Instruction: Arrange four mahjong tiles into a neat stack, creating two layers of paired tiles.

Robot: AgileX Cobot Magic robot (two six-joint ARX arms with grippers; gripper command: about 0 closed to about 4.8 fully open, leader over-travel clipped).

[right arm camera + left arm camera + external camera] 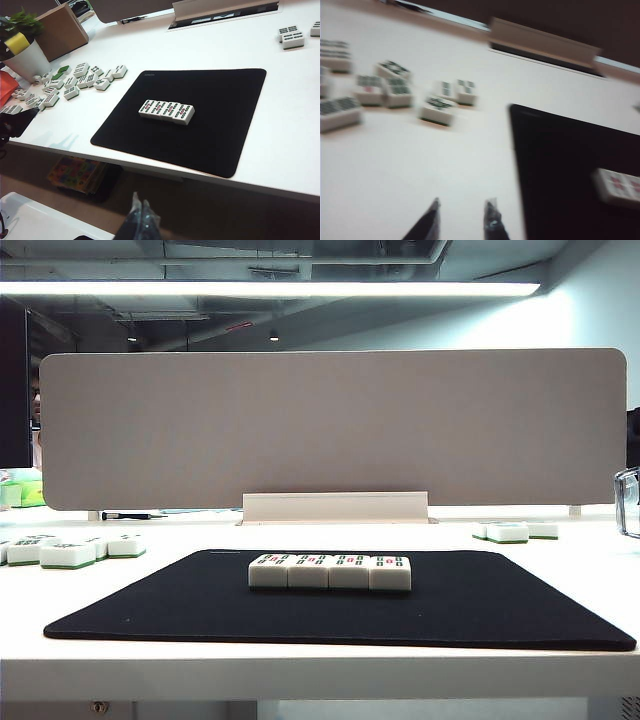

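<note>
The left hand (462, 220) hangs over the white desk (420, 165), its tips close together and empty. Loose tiles (395, 92) lie beyond it. The four mahjong tiles (330, 571) sit in one flat row on the black mat (480, 610), ahead of the right hand (140, 217), which is pinched closed and empty.

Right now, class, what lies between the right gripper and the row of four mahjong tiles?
In the right wrist view, only bare black mat and the white table edge separate the right gripper from the four mahjong tiles.
</note>
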